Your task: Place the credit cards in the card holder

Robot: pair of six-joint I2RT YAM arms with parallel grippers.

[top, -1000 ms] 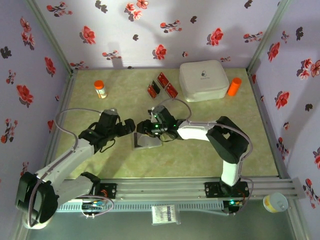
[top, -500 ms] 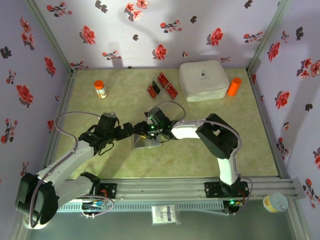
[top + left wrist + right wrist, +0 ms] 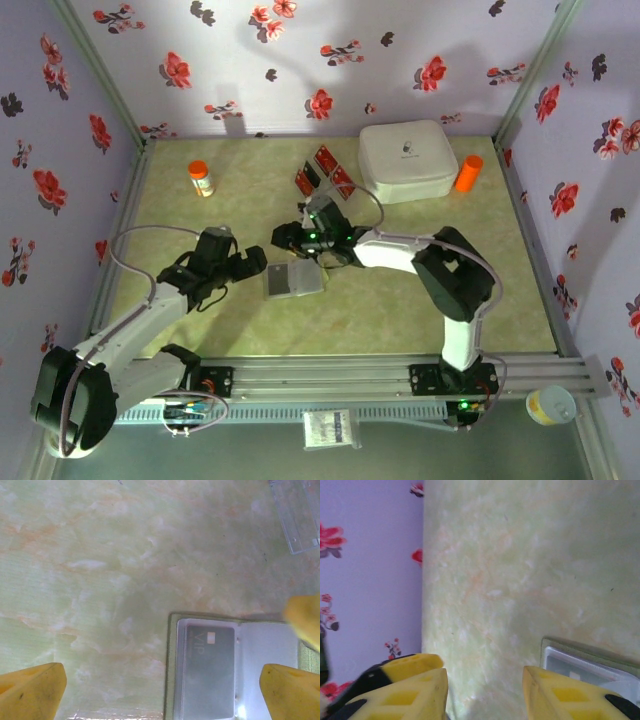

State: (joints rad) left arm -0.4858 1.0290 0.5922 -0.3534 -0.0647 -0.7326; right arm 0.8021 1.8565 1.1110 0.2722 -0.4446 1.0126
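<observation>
Card holder [image 3: 293,281] lies open just beside left pincer [image 3: 254,263].

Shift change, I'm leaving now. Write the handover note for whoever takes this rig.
Left claw: open, empty, over the edge of the wallet.
Right claw: open, empty, just beyond the wallet's far side.
Wallet lies open flat, a grey VIP card in one pocket: seemingly one done.
Three red cards lie at the back beside the white box.
Left to do: pocket those three and the black card beside them.
</observation>
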